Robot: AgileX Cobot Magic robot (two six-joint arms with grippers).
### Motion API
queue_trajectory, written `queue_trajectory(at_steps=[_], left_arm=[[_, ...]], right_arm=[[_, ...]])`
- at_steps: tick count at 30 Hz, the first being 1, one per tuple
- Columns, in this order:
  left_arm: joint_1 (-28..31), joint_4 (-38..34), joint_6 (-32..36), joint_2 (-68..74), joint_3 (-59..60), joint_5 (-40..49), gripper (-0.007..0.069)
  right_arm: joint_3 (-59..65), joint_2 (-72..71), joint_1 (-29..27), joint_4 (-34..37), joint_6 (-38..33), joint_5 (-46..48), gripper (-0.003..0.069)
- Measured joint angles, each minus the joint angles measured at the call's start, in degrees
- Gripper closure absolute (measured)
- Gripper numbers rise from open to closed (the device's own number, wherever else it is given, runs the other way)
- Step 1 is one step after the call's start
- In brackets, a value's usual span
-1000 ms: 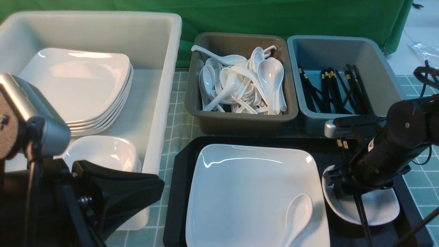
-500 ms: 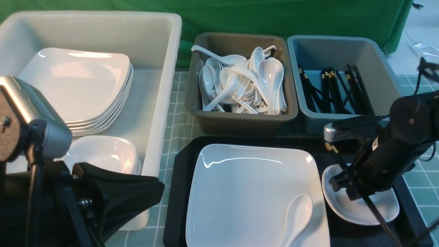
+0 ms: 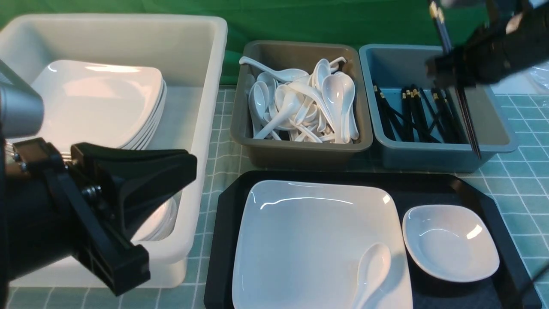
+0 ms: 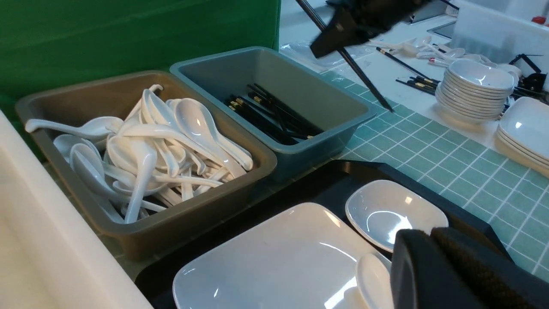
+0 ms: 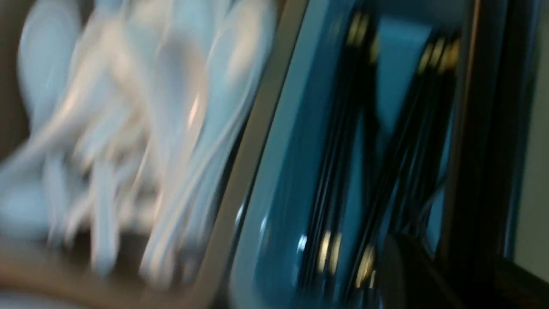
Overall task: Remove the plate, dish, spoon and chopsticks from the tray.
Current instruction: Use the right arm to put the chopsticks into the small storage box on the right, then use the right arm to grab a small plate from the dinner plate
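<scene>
Spoons (image 3: 300,107) in brown bin (image 3: 300,155), right tool (image 3: 449,69) gripping chopsticks (image 3: 467,116) near blue bin (image 3: 429,161), left tool (image 4: 420,244) closed.

Table (image 3: 523,180): tray (image 3: 216,257), tub (image 3: 206,107), brown bin (image 3: 300,156), blue bin (image 3: 429,161)

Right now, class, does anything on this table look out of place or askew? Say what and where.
The chopsticks hang steeply slanted from the right gripper, and their tips appear to reach past the rim of the blue bin. Nothing on the tray looks spilled or broken.
</scene>
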Motion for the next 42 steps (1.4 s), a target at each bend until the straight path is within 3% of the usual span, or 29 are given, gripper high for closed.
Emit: queue_trajectory(at_steps=[5,9,16,18,21,25,28,32,36,38,39,42], left_arm=[[0.0,-0.2,0.0,0.0,0.0,0.5,0.0608],[0.0,-0.3,0.0,0.0,0.0,2.1,0.0608],[0.0,-0.3,0.0,0.0,0.0,2.6,0.0608],[0.0,-0.3,0.3,0.0,0.0,2.6,0.0608],[0.0,0.3,0.8,0.0,0.0,2.7,0.0608],[0.0,1.3,0.9,0.0,0.0,3.0,0.0608],[0.0,1.8,1.7,0.0,0.0,4.0,0.0608],[0.0,2.2,2.8,-0.4,0.0,7.8,0.0608],[0.0,2.3,3.8,-0.9,0.0,10.4,0.0608],[0.0,2.3,4.7,-1.1,0.0,11.7,0.0608],[0.0,2.3,4.7,-1.1,0.0,11.7,0.0608],[0.0,2.5,4.9,-1.2,0.0,11.9,0.0608]], right_arm=[[-18.0,14.0,-3.6,2.8,2.1,0.4,0.0546],[-25.1,20.9,-4.5,2.7,4.4,2.1,0.0522],[-26.0,22.4,-4.5,1.4,4.6,10.6,0.0197],[-26.0,21.2,-4.5,0.8,4.5,12.9,0.0176],[-26.1,17.6,-4.4,0.3,2.9,19.4,0.0231],[-26.3,10.9,-2.3,-1.3,-1.0,32.1,0.0441],[-24.3,6.9,0.6,-4.9,-2.0,33.3,0.0488],[-7.1,-4.2,9.9,-15.4,-3.4,33.2,0.0480],[9.9,-12.3,15.1,-17.9,-3.6,32.8,0.0448],[27.1,-18.2,17.5,-18.7,-3.7,25.8,0.0377],[28.1,-18.4,17.6,-18.7,-3.7,25.0,0.0372],[42.4,-19.7,17.9,-19.1,-4.4,9.9,0.0244]])
